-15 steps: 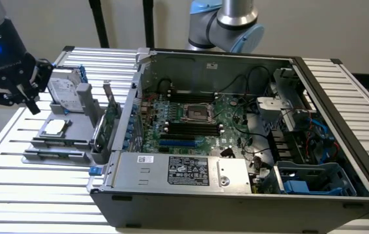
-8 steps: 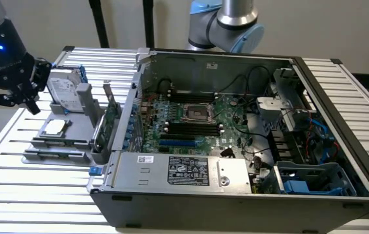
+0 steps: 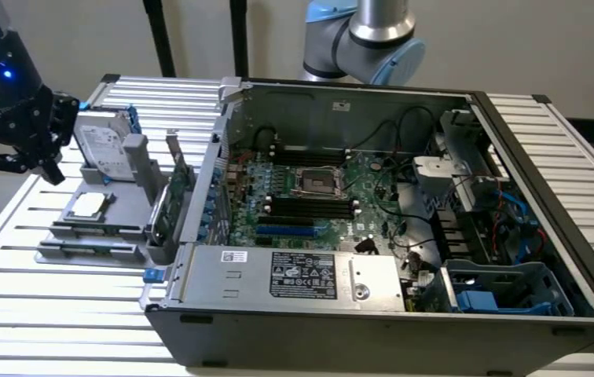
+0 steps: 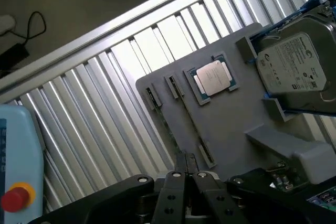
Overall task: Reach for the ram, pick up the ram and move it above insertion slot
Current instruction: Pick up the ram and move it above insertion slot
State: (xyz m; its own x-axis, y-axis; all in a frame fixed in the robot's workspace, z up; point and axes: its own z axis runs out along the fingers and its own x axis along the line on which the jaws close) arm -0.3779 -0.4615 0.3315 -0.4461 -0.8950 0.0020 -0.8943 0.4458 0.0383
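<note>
The ram is a thin green stick standing on its edge in clips on the grey holder plate. In the exterior view the ram lies along the holder's near side. My black gripper hangs above the slatted table at the exterior view's far left, above the holder and apart from the ram. In the wrist view the gripper has its fingers drawn together and holds nothing. The insertion slot is one of several parallel black sockets on the green motherboard inside the open computer case.
On the holder stand a silver hard drive, a square processor chip and an upright green expansion card. The case walls rise around the motherboard, with cables and a drive cage on the exterior view's right. A red stop button sits on a pale blue box.
</note>
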